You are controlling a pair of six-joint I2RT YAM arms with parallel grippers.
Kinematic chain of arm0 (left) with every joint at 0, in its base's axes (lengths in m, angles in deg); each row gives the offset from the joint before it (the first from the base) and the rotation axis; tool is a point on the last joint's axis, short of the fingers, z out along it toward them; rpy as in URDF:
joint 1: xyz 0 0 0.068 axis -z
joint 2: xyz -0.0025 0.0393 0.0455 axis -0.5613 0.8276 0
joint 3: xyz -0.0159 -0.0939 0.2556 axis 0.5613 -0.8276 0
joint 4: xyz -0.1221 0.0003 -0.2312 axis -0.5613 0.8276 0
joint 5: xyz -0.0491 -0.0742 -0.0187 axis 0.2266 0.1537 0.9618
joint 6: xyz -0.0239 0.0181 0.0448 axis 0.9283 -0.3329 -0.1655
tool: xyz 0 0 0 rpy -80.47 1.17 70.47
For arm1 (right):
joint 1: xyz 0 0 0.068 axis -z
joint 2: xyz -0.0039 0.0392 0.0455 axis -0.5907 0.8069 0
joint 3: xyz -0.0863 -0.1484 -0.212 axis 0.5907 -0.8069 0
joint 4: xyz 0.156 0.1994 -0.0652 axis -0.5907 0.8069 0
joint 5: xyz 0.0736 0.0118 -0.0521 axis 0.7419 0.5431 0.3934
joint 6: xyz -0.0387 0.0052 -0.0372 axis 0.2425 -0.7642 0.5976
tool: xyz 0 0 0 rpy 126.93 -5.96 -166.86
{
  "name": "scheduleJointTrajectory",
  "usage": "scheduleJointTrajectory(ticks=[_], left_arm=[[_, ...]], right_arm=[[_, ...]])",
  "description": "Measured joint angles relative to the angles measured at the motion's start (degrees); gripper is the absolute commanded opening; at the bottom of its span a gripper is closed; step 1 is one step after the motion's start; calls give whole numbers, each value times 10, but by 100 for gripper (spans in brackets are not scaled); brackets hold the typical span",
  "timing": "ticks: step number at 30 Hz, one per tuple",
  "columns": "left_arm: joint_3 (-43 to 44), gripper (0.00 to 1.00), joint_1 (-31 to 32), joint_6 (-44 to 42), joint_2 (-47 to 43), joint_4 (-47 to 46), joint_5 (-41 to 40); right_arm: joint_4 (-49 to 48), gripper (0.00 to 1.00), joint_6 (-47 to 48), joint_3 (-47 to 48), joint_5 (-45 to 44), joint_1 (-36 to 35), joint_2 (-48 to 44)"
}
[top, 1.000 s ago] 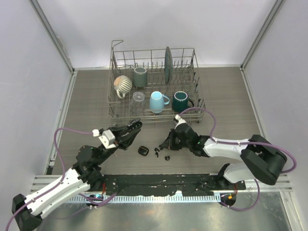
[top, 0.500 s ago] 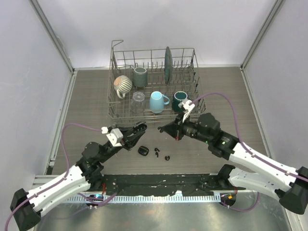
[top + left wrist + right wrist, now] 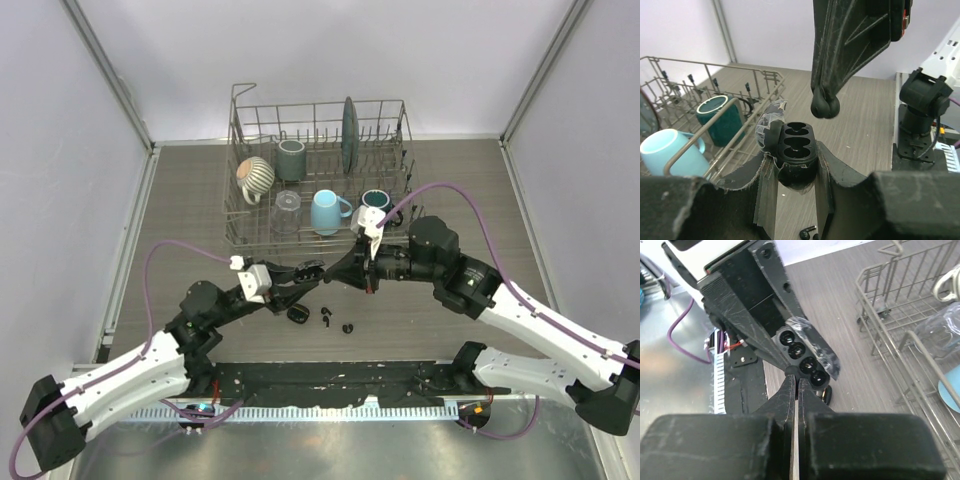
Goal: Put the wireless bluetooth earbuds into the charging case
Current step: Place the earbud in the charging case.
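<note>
The charging case (image 3: 796,148) is black with its lid open and empty wells facing up. My left gripper (image 3: 794,159) is shut on it and holds it above the table (image 3: 180,200). My right gripper (image 3: 795,376) is shut on one small black earbud (image 3: 824,105), which hangs just over the case's far end (image 3: 802,356). In the top view the two grippers meet tip to tip, left (image 3: 308,272) and right (image 3: 336,277). Three more earbuds (image 3: 326,316) (image 3: 347,327) lie on the table below. A second black oval case (image 3: 296,313) lies beside them.
A wire dish rack (image 3: 237,215) stands behind the grippers, holding a light blue mug (image 3: 327,211), a dark green mug (image 3: 377,207), a clear glass (image 3: 286,212), a striped cup (image 3: 255,176), a grey cup (image 3: 291,158) and a plate (image 3: 349,122).
My right gripper has risen from the table and swung left with the earbud. My left gripper has carried the open case right, so the two now meet.
</note>
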Motion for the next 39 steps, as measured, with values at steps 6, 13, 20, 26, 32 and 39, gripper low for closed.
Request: scheduleJointTrajectory(ticks=[6,13,20,26,32,39], left_arm=[[22,0,-1,11,37,-4,38],[40,0,-2,24,69,-12,79],[52,0,-2,37,99,-17,116],[57,0,-2,45,109,-27,133],[57,0,-3,57,114,-37,148],[57,0,-4,67,115,-37,154]], right_arm=[[15,1,28,2,30,-9,0],[13,1,35,2,34,-9,-6],[6,1,40,2,32,-9,-5],[2,1,46,2,29,-13,-5],[2,1,63,2,21,-30,-5],[10,1,94,4,-13,-50,-5]])
